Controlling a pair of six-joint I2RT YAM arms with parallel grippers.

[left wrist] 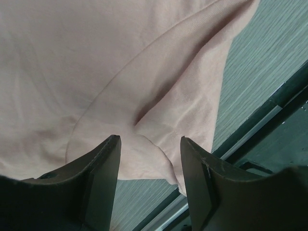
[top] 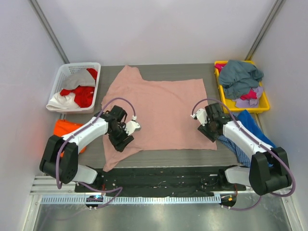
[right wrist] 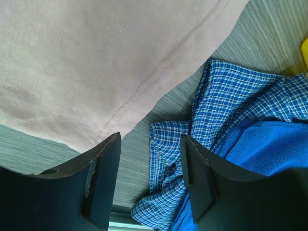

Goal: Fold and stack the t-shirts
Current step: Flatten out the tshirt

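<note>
Now the pink shirt [top: 159,113] lies spread flat in the middle of the table [top: 166,72]. Its long axis runs left to right, with the hem [right wrist: 159,62] toward the right arm and the sleeves toward the left arm. We judge that the coming move turns on the near edge, since each near corner sits right under its own arm.

The left tool [left wrist: 150,144] hangs low over the near sleeve [left wrist: 159,120]. Its fingers are spread, and a raised ridge of pink cloth runs into the gap without being pinched yet. That forearm slants inward from the base, with the wrist tipped down onto the cloth.

The right tool [right wrist: 150,142] mirrors it at the near hem corner. Its fingers are also spread and grip nothing: one finger sits over the pink edge and the other over checked cloth. A checked shirt [right wrist: 231,96] lies just under that finger, so we think the right side needs care to take only pink cloth.

We reckon both tools want to come slightly further onto the shirt before pinching.
</note>
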